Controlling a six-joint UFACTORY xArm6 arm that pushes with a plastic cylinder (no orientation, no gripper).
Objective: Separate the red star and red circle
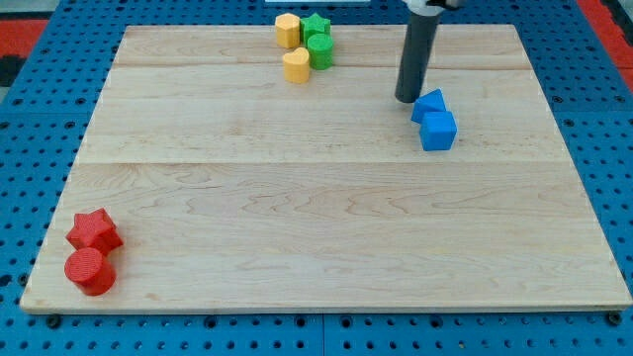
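Observation:
The red star (94,231) lies near the board's bottom left corner. The red circle (89,270) sits just below it, touching it. My tip (407,99) is far away at the view's upper right, just left of two blue blocks. It touches neither red block.
Two blue blocks, one (429,104) above the other (438,131), sit by my tip. At the view's top are a yellow hexagon (288,30), a yellow block (296,65), a green star (316,25) and a green circle (320,50). The wooden board (326,208) rests on a blue pegboard.

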